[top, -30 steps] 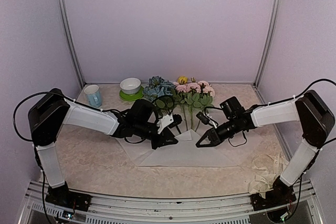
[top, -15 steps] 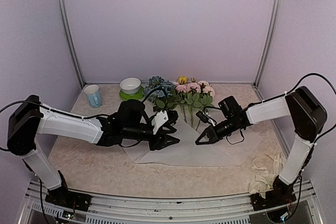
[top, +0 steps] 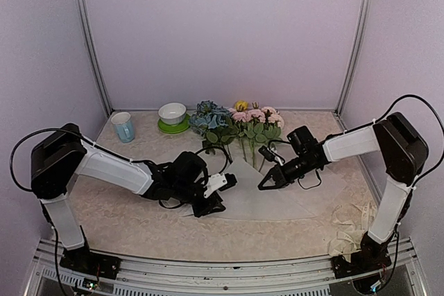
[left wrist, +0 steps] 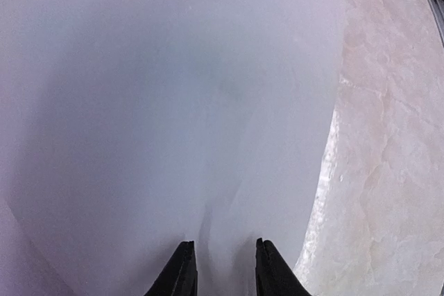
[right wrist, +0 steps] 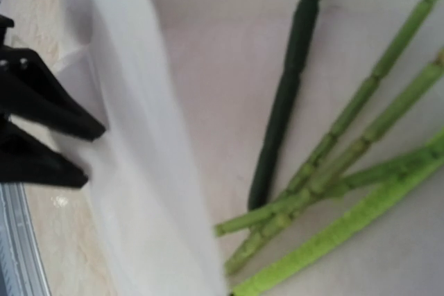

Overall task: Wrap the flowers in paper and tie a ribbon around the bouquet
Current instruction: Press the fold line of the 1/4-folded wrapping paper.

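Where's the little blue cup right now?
In the top view, the blue cup stands far back on the left side, just left of the white bowl on its green saucer.

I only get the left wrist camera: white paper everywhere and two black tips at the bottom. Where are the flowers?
Observer: The flowers lie at the far side of the paper, heads pointing away from the arms, stalks resting on the sheet.
Operator: What is the other arm doing?
Observer: The right gripper is shut, low at the sheet beside the stalks. I can't tell whether it pinches the paper.
Operator: And the ribbon?
Observer: The ribbon lies in a loose heap at the near right corner of the table, untouched.
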{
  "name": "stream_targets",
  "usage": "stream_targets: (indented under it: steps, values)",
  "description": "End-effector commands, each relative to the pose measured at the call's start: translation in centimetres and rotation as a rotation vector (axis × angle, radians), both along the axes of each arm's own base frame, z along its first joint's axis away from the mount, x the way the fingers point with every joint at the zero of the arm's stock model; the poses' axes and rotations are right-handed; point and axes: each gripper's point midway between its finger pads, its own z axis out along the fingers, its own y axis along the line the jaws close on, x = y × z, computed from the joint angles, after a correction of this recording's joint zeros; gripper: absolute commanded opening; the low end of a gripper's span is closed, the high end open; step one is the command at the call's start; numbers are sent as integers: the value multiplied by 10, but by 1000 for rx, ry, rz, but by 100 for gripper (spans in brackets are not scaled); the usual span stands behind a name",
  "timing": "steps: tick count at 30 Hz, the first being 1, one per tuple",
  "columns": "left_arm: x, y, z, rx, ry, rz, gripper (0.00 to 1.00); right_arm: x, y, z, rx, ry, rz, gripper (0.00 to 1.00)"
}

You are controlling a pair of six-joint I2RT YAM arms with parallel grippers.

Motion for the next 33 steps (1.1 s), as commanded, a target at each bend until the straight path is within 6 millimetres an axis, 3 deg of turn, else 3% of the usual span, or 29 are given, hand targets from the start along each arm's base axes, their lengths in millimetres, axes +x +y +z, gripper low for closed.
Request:
stream_targets:
  steps: [1, 5, 10, 19, 23, 26, 28, 33]
  values:
    - [-15, 33, -23, 95, 112, 101, 30, 10, -6, -4, -25, -2, -24, 0]
    - [-19, 57, -32, 114, 194, 215, 33, 10, -5, -2, -16, -3, -15, 0]
    - [-11, 73, -35, 138, 274, 344, 23, 12, -6, -4, -31, -5, -10, 0]
    - [-30, 122, -32, 322, 390, 521, 22, 10, -7, -5, -40, 2, 7, 0]
    - [-17, 107, 7, 252, 290, 499, 25, 9, -8, -6, -50, 5, 8, 0]
    - [-6, 81, 35, 176, 209, 423, 27, 9, -7, -5, -47, 7, 9, 0]
    - [-6, 62, 35, 153, 216, 354, 27, 9, -7, -4, -42, 10, 13, 0]
    - [-1, 30, 9, 204, 233, 262, 13, 9, -7, -4, -47, 14, 15, 0]
